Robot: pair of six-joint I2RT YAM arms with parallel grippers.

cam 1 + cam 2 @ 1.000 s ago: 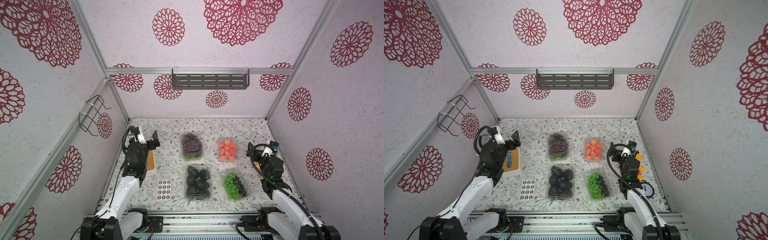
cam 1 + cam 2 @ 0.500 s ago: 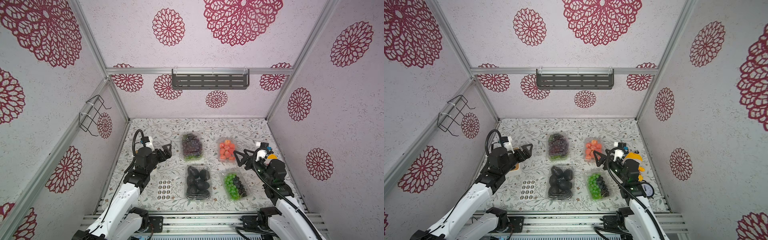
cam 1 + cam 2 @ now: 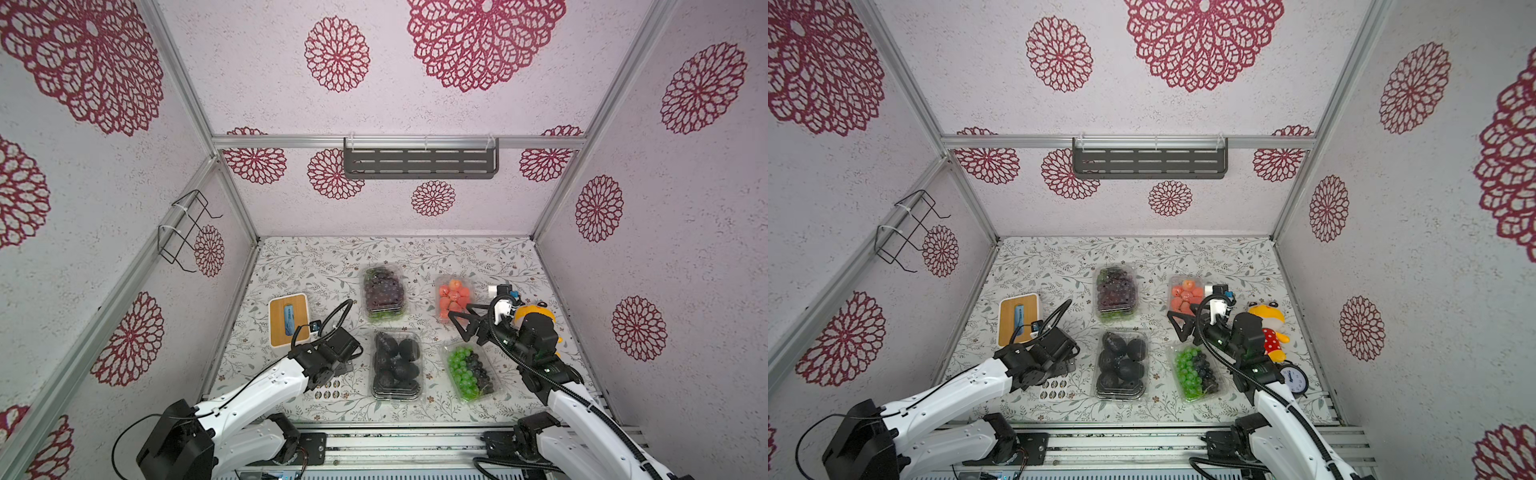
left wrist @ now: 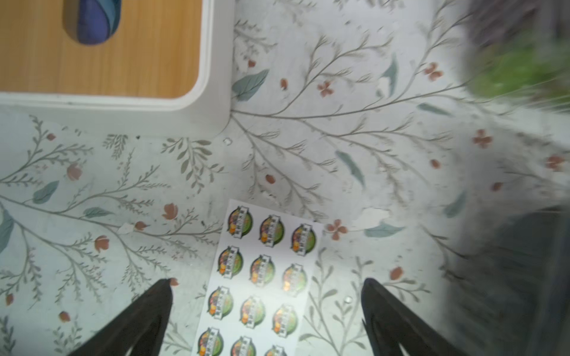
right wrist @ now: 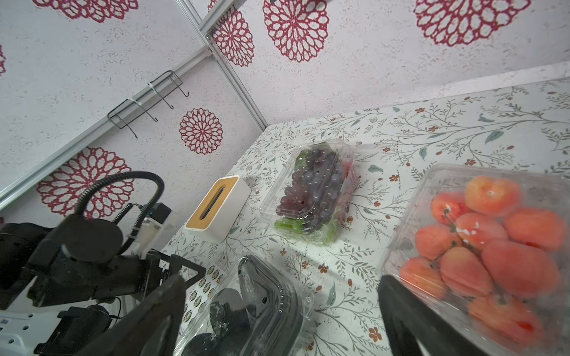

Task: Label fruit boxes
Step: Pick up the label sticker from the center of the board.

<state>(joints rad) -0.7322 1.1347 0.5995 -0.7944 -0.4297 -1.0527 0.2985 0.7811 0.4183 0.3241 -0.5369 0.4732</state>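
The left gripper (image 4: 268, 281) is hovering low over the sticker sheet (image 4: 262, 255), jaws spread wide to either side of the sheet's end and holding nothing. The right gripper (image 5: 282, 279) is hanging above the worktop (image 3: 316, 266) in the gap between the box of orange-red fruit (image 3: 454, 297) and the box of green and black grapes (image 3: 471, 372), jaws likewise fully spread and empty.

The four fruit boxes are lying closed in a two-by-two block mid-worktop: the box of dark purple grapes (image 3: 383, 293) and the orange-red fruit at the rear, the box of black round fruit (image 3: 397, 365) and the green and black grapes at the front. The sheet is lying just beside the black fruit box, on the side of the white box with wooden lid (image 3: 289, 318).

Judged step: picking the first sticker; labelling is not yet begun.

Hazards from this position:
- The sheet is lying loose and flat; a pinch at its edge is likely lifting the whole sheet instead of peeling one sticker
- The stickers are sitting close together; an off-centre contact is risking two coming away or one creasing
- The clamshell lids are thin and light; pressing without the right gripper bracing is liable to be sliding the box
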